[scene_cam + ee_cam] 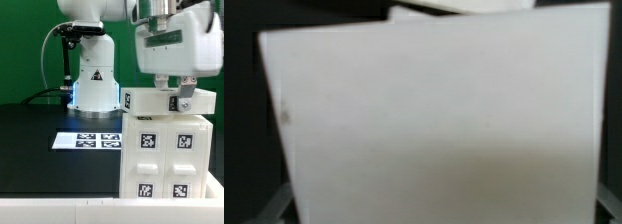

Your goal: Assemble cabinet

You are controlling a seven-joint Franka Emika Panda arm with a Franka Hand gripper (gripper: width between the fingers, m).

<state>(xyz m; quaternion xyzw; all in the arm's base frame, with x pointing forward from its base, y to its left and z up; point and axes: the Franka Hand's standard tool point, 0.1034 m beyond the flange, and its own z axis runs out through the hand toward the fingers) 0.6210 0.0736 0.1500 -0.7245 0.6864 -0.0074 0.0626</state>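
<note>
The white cabinet box [165,160] stands at the exterior view's right, its front faces bearing several black-and-white tags. A white flat cabinet piece [140,101] lies slightly tilted on top of the box. My gripper [172,95] comes down from above with its fingers on either side of this piece, shut on it. One grey fingertip [184,99] shows in front of the piece. In the wrist view the white piece [438,110] fills nearly the whole picture and spans the gap of my gripper [438,212]. The fingers are barely seen at the dark lower corners.
The white robot base with a triangle mark [94,85] stands at the back. The marker board [88,138] lies flat on the black table [30,140], just at the exterior view's left of the cabinet box. A white table edge [60,208] runs along the front.
</note>
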